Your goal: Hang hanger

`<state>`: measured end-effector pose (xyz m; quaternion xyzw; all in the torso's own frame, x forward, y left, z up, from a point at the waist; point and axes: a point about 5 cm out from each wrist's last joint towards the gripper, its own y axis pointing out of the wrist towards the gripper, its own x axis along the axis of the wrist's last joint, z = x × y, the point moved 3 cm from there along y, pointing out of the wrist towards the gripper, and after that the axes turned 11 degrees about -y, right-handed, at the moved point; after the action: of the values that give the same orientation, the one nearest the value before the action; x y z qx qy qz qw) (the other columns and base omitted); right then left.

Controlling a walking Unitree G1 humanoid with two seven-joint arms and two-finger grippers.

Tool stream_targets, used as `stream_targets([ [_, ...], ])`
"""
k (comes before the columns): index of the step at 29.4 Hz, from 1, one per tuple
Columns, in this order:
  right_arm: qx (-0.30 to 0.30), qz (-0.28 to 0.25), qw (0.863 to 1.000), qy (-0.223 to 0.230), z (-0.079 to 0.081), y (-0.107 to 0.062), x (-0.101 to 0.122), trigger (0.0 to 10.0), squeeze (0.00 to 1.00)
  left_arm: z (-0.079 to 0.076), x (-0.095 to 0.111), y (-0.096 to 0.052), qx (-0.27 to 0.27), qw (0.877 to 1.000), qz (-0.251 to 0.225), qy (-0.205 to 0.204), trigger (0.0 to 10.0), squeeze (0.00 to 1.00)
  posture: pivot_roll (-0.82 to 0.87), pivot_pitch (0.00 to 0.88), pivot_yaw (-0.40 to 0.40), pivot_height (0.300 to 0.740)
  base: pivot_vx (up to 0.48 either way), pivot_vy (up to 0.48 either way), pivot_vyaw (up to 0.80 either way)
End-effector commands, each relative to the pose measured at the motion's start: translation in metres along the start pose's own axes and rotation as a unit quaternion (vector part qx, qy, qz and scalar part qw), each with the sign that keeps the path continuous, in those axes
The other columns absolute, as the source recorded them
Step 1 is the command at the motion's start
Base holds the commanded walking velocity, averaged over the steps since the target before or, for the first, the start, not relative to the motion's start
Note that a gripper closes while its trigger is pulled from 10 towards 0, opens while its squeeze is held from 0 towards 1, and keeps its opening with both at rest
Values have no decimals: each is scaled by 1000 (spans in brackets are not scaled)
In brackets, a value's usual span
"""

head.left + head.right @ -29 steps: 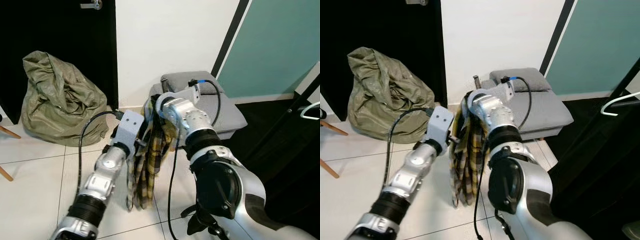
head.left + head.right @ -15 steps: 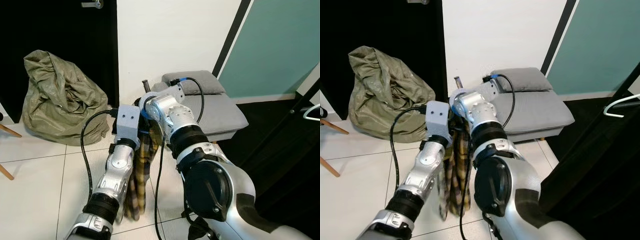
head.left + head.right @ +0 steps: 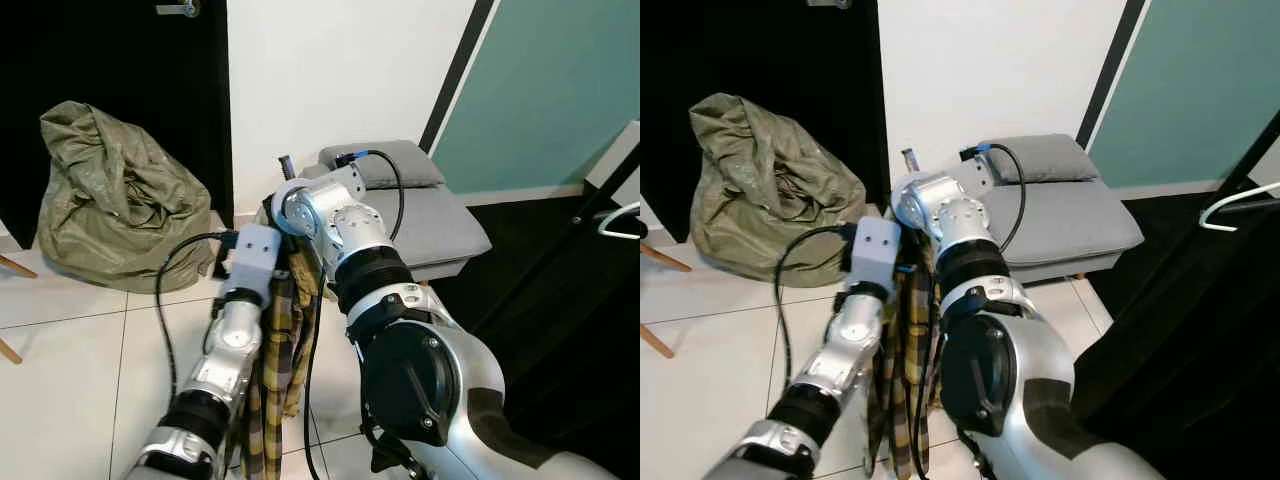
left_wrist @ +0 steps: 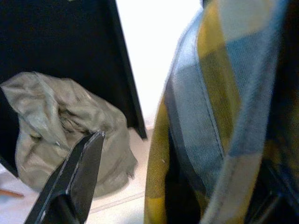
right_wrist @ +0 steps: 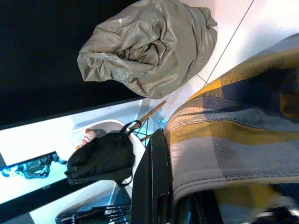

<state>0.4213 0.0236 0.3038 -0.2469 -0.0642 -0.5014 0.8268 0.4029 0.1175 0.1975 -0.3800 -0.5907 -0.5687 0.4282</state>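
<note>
A yellow and blue plaid shirt (image 3: 272,385) hangs down between my two arms, above the tiled floor. My right gripper (image 3: 284,196) reaches over its top and the cloth drapes from it; in the right wrist view one black finger (image 5: 154,183) lies against the plaid cloth (image 5: 233,140), and the other is hidden under it. My left gripper (image 3: 268,268) is pressed against the shirt just below. In the left wrist view its fingers (image 4: 74,179) stand wide apart with the collar (image 4: 212,116) between them. No hanger shows inside the shirt. A white hanger (image 3: 1232,203) hangs at the far right.
A crumpled olive bag (image 3: 110,200) lies by the dark doorway on the left. A grey cushioned stool (image 3: 435,215) stands against the white wall just behind the shirt. Dark clothes (image 3: 1200,350) and a black slanting rail (image 3: 560,250) fill the right side.
My right gripper has carried the top of the shirt to the left. My left gripper has closed in from the left, right up to the shirt.
</note>
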Motion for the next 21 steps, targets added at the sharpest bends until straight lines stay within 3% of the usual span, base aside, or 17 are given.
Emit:
stream_targets([
  [1,13,-4,1000,0,10,-5,3,0,0,-4,2,0,-8,1000,-7,8,10000,0,-83,192,-89,740,0,0,0],
  [10,1,-15,1000,1,2,-4,10,0,0,-21,15,-11,-65,996,-55,11,10000,0,-83,194,-90,740,0,0,0],
  [11,1,-16,1000,1,2,-4,10,0,0,-24,17,-13,-72,996,-59,5,0,0,-83,194,-90,740,0,0,0],
  [15,0,-18,1000,0,2,-5,12,0,0,-27,19,-16,-75,995,-68,7,0,0,-82,198,-91,740,0,0,0],
  [16,0,-20,1000,0,1,-5,13,0,0,-27,20,-17,-72,995,-71,13,2510,0,-82,198,-91,740,0,0,0],
  [17,0,-20,1000,0,1,-5,13,0,0,-27,20,-17,-72,995,-71,13,2510,0,-82,198,-91,740,0,0,0],
  [18,0,-21,1000,-1,1,-5,13,0,0,-27,22,-17,-69,995,-76,18,10000,0,-82,198,-91,740,0,0,0],
  [21,-4,-22,1000,-4,-3,-3,13,0,0,-27,31,-18,-67,993,-89,25,10000,0,-82,198,-91,740,0,0,0],
])
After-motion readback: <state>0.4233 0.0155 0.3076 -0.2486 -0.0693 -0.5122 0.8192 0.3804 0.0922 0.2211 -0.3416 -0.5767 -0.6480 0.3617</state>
